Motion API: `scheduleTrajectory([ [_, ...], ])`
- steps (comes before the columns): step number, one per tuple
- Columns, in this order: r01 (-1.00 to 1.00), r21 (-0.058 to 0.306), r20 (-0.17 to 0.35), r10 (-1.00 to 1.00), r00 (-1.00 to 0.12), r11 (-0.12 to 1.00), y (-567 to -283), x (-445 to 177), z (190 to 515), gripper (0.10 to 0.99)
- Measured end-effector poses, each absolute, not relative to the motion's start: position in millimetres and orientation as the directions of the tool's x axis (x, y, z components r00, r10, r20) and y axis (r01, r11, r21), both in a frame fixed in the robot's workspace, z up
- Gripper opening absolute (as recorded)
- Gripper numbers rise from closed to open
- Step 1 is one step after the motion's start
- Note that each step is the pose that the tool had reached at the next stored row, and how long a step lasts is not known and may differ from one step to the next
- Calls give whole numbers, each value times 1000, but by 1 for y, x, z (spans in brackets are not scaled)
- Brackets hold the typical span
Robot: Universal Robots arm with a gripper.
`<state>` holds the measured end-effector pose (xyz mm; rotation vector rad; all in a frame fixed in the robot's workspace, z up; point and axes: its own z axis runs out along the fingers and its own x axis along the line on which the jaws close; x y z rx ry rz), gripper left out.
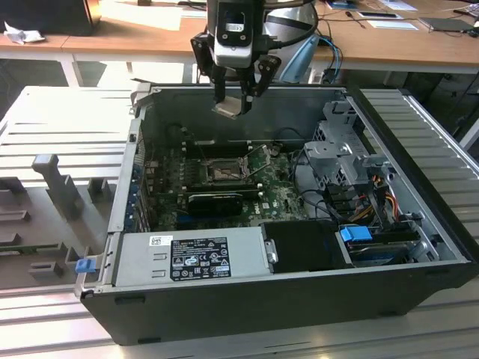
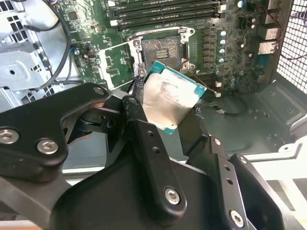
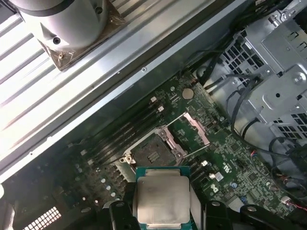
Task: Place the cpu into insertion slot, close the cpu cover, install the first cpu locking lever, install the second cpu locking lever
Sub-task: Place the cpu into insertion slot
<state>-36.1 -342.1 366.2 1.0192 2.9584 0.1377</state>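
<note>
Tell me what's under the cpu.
Held in the gripper, the cpu hangs over the motherboard, near its empty socket with the cover open. The chip's underside and the board behind it are hidden.

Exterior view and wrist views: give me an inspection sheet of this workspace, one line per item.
Surface: ribbed grey table, open computer case on it.
Job's things: cpu held above the empty socket; cpu cover swung open.
Clutter: grey fixtures at the exterior view's left.
Grippers: gripper shut on the cpu, over the case.
Cables: bundle by the drive cage.
Surroundings: wooden desk with papers behind.
</note>
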Motion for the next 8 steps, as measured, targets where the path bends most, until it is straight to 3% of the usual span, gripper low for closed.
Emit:
scheduleTrajectory([
  [8, 711, 86, 20, 712, -702, 698, -342, -36, 365, 529],
])
